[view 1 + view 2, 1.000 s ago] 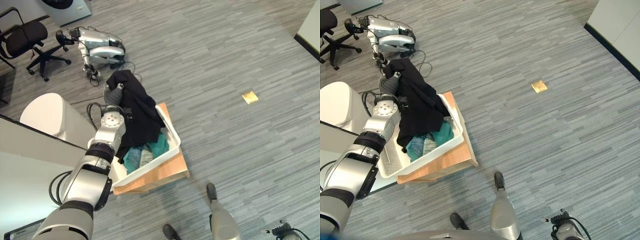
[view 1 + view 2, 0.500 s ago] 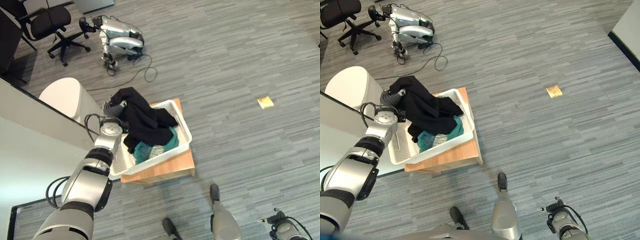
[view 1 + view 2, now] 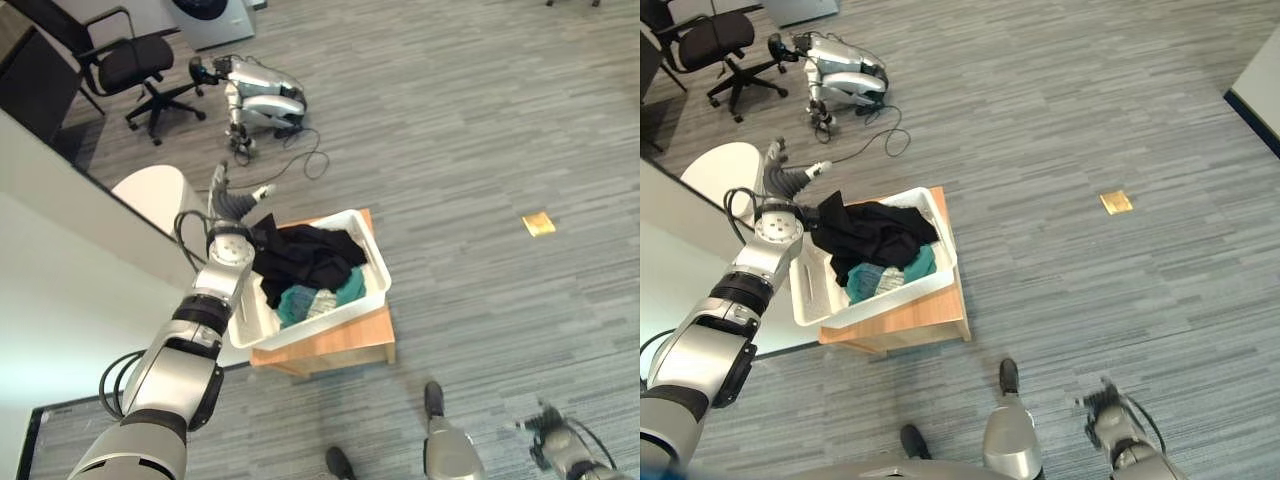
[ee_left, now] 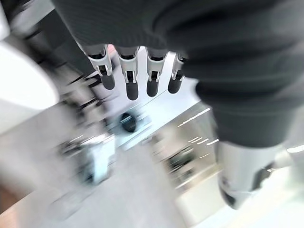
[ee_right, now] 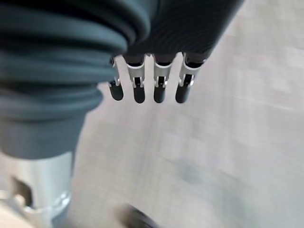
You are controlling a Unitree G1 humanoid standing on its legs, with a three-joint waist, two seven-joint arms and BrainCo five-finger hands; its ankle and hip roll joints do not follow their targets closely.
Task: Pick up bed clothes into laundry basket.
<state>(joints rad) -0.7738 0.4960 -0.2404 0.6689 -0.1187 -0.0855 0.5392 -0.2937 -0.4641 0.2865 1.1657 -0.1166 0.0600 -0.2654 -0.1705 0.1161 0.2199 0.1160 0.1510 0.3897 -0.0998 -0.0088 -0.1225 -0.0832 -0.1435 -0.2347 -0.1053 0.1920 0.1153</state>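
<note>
From the head camera I see the white laundry basket (image 3: 372,262) sitting on a low wooden stand (image 3: 345,345) near the centre of the grey carpet floor (image 3: 480,150). The black garment (image 3: 305,255) lies heaped inside the basket, over a teal piece of clothing (image 3: 318,297), with part of the black cloth draped across the basket's rim at about 10 o'clock. My left hand (image 3: 232,196) is raised just beyond that rim, at roughly 10 o'clock from the basket, its fingers (image 3: 774,158) spread and straight, grasping nothing; the wrist camera shows the same released fingers (image 4: 132,78) hanging free with no cloth between them. A white rounded object (image 3: 150,195) stands just at 9 o'clock of that hand. My right hand (image 3: 1102,412) shows low at about 5 o'clock in the head view, well apart from the basket, and its wrist camera shows straight, relaxed fingers (image 5: 160,85) above bare carpet, holding nothing. Farther off at 11 o'clock a silver quadruped robot (image 3: 255,90) lies on the floor beside a black office chair (image 3: 130,70). A small yellow square (image 3: 538,224) lies on the carpet at 3 o'clock from the basket.
</note>
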